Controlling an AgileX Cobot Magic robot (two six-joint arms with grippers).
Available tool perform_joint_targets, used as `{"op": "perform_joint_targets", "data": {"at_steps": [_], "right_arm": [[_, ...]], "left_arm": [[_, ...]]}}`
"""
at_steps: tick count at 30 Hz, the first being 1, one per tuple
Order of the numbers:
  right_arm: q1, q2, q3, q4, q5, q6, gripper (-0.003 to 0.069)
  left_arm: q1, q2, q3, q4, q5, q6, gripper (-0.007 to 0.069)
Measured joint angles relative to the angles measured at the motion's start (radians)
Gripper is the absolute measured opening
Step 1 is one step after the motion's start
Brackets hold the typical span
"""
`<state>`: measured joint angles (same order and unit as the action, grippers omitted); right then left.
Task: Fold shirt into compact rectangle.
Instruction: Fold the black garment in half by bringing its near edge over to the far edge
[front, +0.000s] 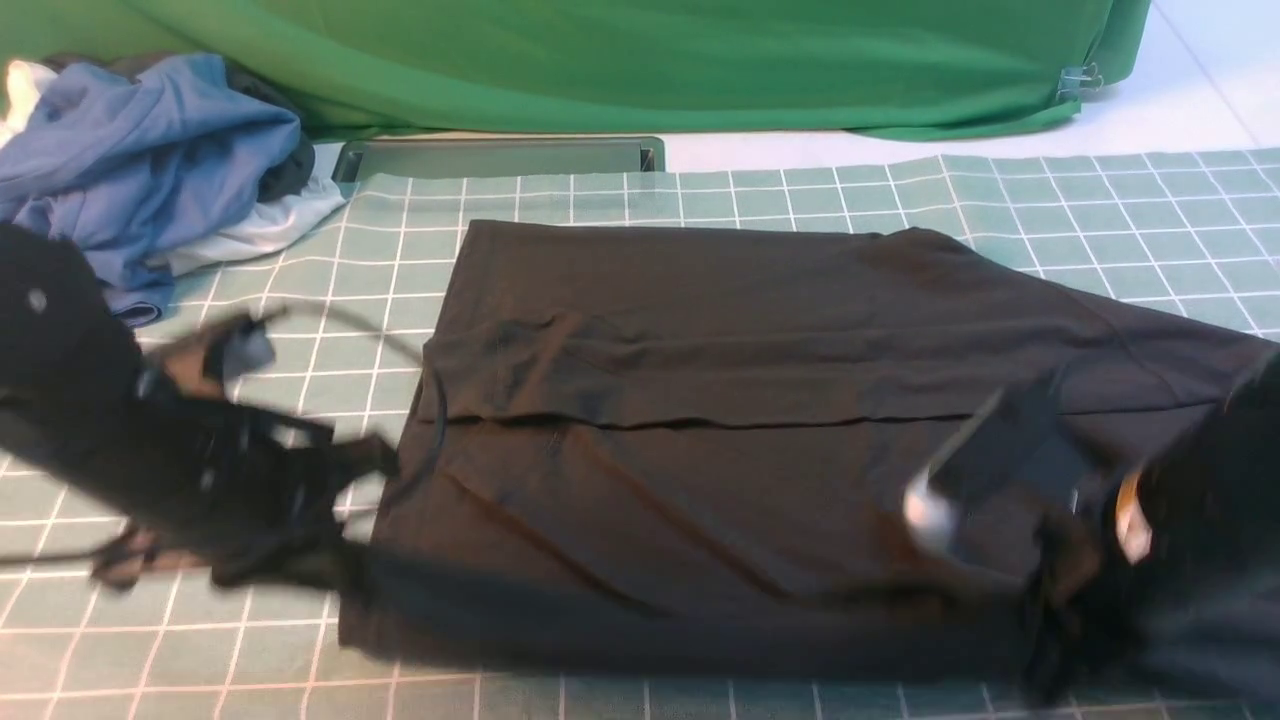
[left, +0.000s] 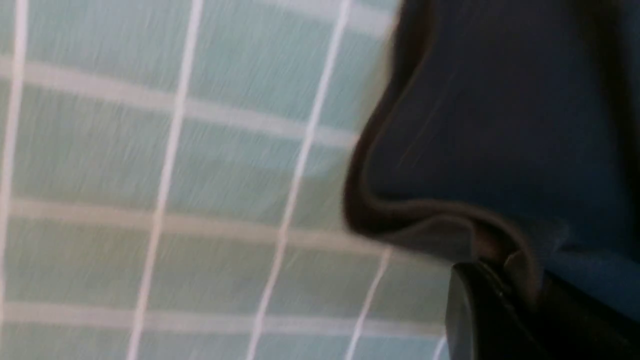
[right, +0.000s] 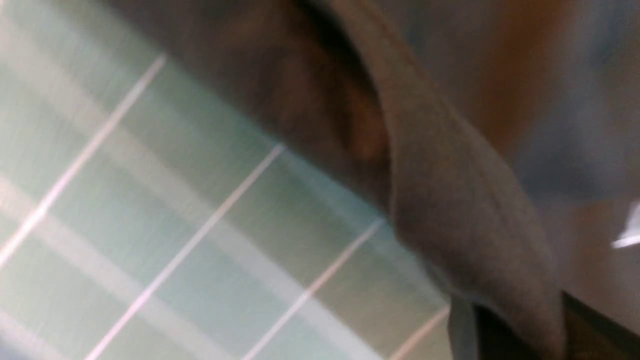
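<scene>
Shirt gripped along its near edge by two end effectors

The dark shirt (front: 700, 480) lies spread across the green-and-white checked cloth (front: 1130, 215), partly folded, with its near portion lifted between the two arms. Nearest the camera, the lifted fabric forms a long, blurred band running from the left end effector (front: 355, 580) to the right end effector (front: 1040, 620). The left end effector is closed on the shirt; the left wrist view shows a fold of fabric pinched between its fingers, near a corner, with bare checked cloth beside it. The right end effector is likewise closed on the shirt; in the right wrist view, a strip of the fabric runs down into its fingers, which are partly covered by it. Both arms are blurred in the front view.

Behind the lifted band, diagonal creases cross the shirt's middle. Farther back, a folded layer with a wavy edge lies across the width of the garment, rumpled toward its left end. The far edge of the shirt is nearly straight at left and slopes toward the camera at right, where the fabric continues to the border of the front view.

Beyond the shirt, at far left, a heap of blue, white and dark garments (front: 180, 160) rests on the checked cloth. At the back, a bright green cloth (front: 640, 60) hangs above a white surface (front: 760, 150), with a metal clip (front: 1078, 82) on it near its right end.
</scene>
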<state>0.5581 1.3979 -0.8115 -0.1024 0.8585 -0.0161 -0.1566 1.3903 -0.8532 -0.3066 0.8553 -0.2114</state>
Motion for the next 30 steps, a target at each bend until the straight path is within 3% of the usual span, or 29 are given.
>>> {"op": "perform_joint_targets", "data": {"at_steps": [3, 10, 16, 22, 30], "right_arm": [[-0.082, 0.020, -0.060, -0.005, -0.043, -0.021, 0.0073], [-0.200, 0.149, -0.165, -0.009, -0.148, -0.067, 0.0073], [-0.297, 0.392, -0.435, -0.013, -0.171, -0.104, 0.0073], [-0.344, 0.582, -0.649, -0.019, -0.174, -0.113, 0.0073], [-0.368, 0.716, -0.759, -0.038, -0.251, -0.116, 0.0087]], "left_arm": [[0.000, 0.056, -0.063, -0.018, -0.148, -0.001, 0.0028], [0.000, 0.231, -0.251, -0.036, -0.198, -0.005, 0.0028], [0.000, 0.471, -0.556, -0.052, -0.242, -0.025, 0.0028], [0.000, 0.672, -0.755, -0.055, -0.265, -0.027, 0.0028], [0.000, 0.825, -0.857, -0.084, -0.395, -0.031, 0.0028]]}}
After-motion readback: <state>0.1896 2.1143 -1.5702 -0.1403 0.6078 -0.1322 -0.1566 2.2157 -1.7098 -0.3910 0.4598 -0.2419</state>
